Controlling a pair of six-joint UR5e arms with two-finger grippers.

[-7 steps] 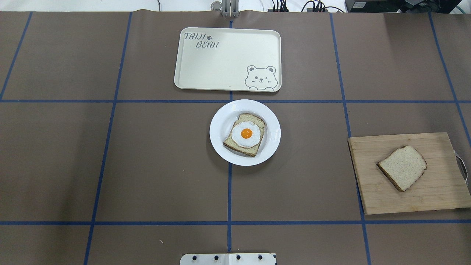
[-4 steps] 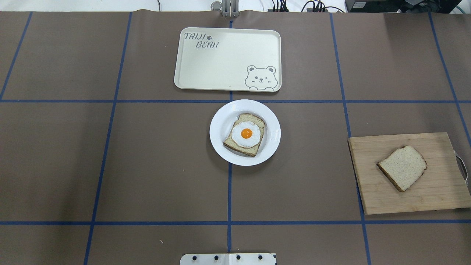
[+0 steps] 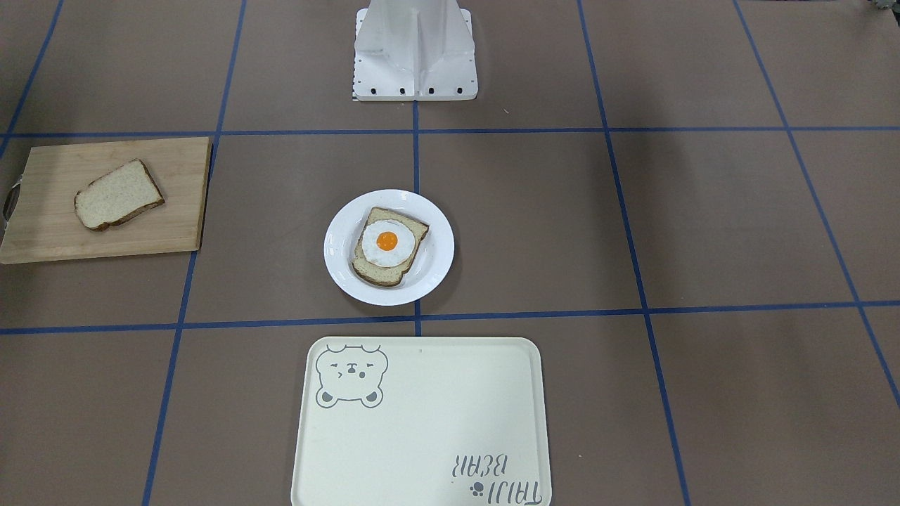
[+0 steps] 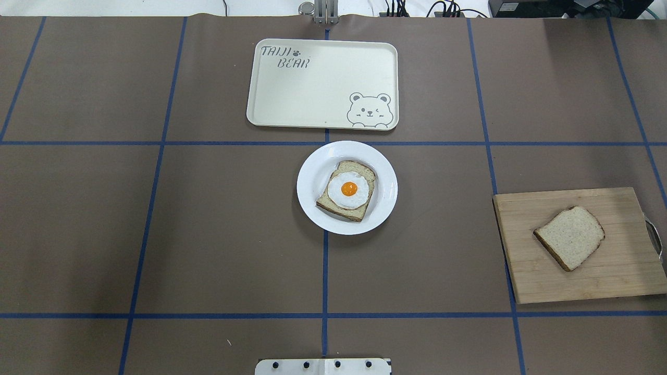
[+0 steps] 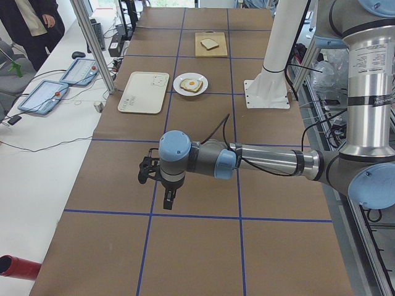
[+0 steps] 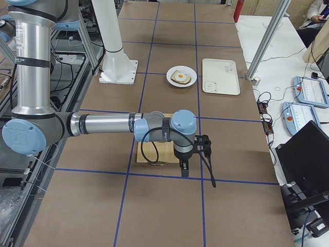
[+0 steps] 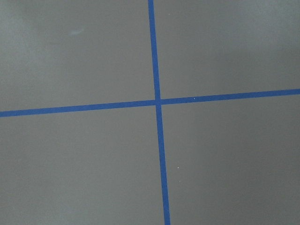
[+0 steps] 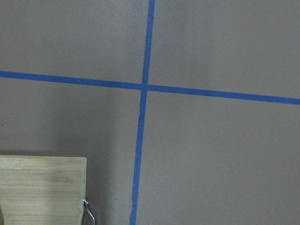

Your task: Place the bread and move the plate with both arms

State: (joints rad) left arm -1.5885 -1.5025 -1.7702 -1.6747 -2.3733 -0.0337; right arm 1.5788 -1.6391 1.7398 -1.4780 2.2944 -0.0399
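Note:
The plain bread lies flat on a wooden cutting board at the table's right; it also shows in the front view. The white plate sits at the table's middle and holds another slice topped with a fried egg. No arm reaches into the overhead or front views. My left gripper hangs over bare table far left of the plate. My right gripper hangs just beyond the board's outer end. I cannot tell whether either is open or shut.
A cream tray with a bear drawing lies just beyond the plate. The right wrist view shows the board's corner and its metal handle. The left wrist view shows only brown table with blue tape lines. The robot's white base stands at the near edge.

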